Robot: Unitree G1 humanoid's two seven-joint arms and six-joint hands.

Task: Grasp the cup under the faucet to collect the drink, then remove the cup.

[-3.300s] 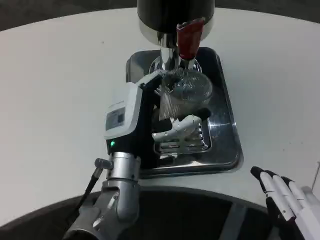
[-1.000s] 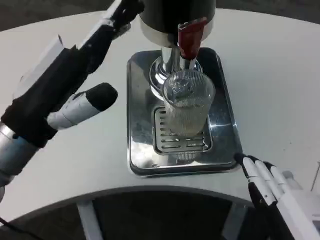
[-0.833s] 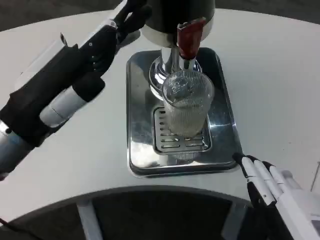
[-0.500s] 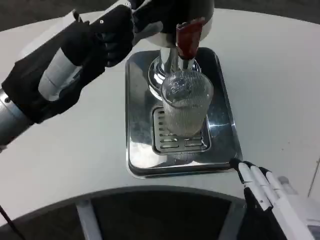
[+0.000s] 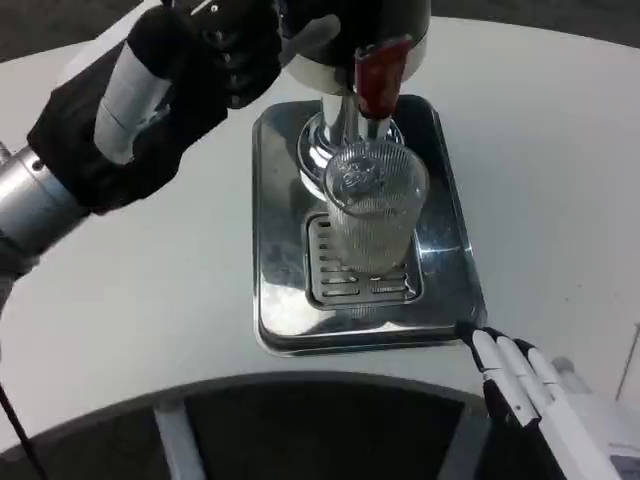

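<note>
A clear ribbed cup (image 5: 373,212) stands upright on the grate of the steel drip tray (image 5: 278,230), right below the faucet (image 5: 345,118) with its red lever (image 5: 379,75). No hand touches the cup. My left hand (image 5: 205,62) is raised at the upper left, black palm showing, and a white fingertip (image 5: 312,33) lies against the dark dispenser body (image 5: 350,22) just left of the lever. My right hand (image 5: 522,385) lies low at the front right, fingers straight and holding nothing, tips beside the tray's front right corner.
The tray sits in the middle of a white round table (image 5: 540,180), with bare tabletop to either side. The table's curved front edge (image 5: 320,380) runs beneath my right hand. My left forearm (image 5: 40,210) crosses the left side.
My left hand let go of the cup, lifted, and has swung right up to the dispenser beside the lever. My right hand has crept left to the tray's corner. The cup stayed put.
</note>
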